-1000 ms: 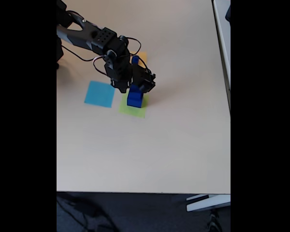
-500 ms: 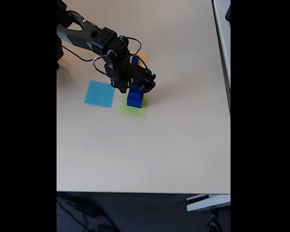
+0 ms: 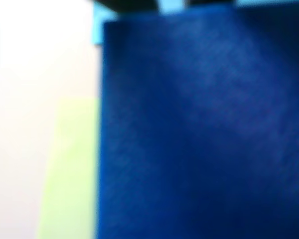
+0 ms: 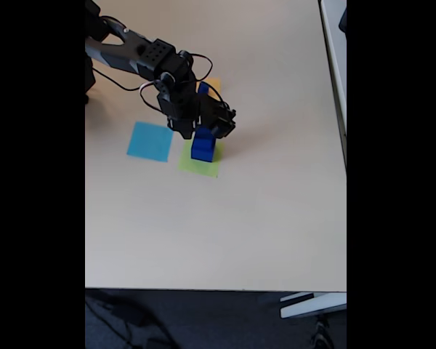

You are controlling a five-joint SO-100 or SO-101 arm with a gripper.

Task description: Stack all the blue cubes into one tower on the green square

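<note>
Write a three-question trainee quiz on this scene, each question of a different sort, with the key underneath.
1. True or false: in the fixed view, the blue cube stack stands on the light-blue square.
2. Multiple choice: in the fixed view, where is the gripper? A) above the light-blue square B) right at the top of the blue cube stack C) by the table's near edge
3. Fill in: in the wrist view, the paper showing beside the dark-blue face is ____ in colour.

Key
1. False: it stands on the green square.
2. B
3. Green.
</note>
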